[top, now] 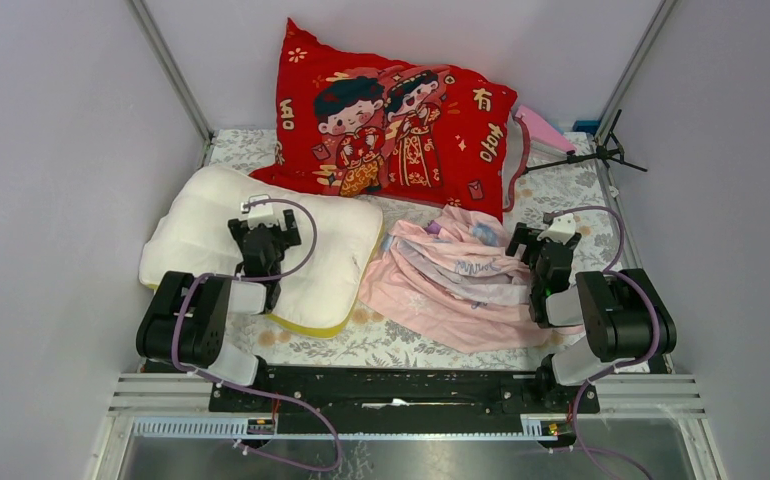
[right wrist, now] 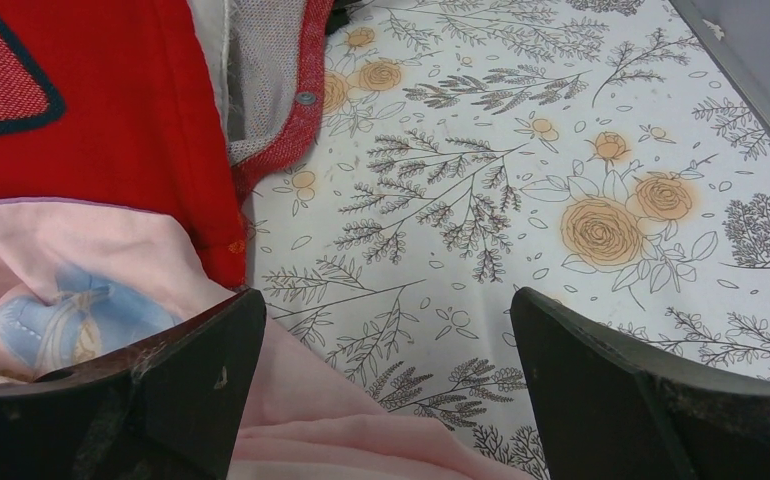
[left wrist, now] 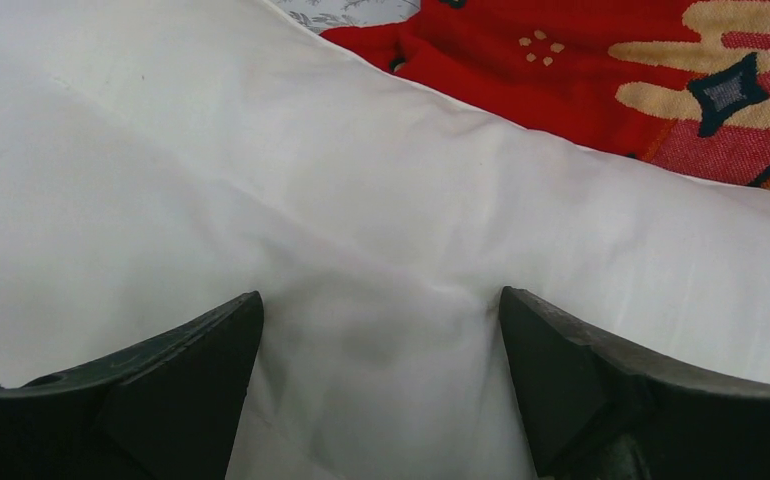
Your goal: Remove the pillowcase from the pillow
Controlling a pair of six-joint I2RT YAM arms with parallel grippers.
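Currently left gripper (left wrist: 381,293), right gripper (right wrist: 388,291) spread wide, empty.

Plain grey walls (top: 51,150), floral-print table cover (right wrist: 521,200)

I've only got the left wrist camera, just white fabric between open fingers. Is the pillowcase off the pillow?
Observer: Yes. The pillowcase lies crumpled just right of the bare pillow; I can't tell whether they touch.
Operator: Where's the right gripper?
Observer: The right gripper is open and empty, at the pillowcase's right edge, above the floral sheet.
Operator: What's the red cloth I see?
Observer: A red cushion printed with a cartoon couple, propped up at the back behind both.
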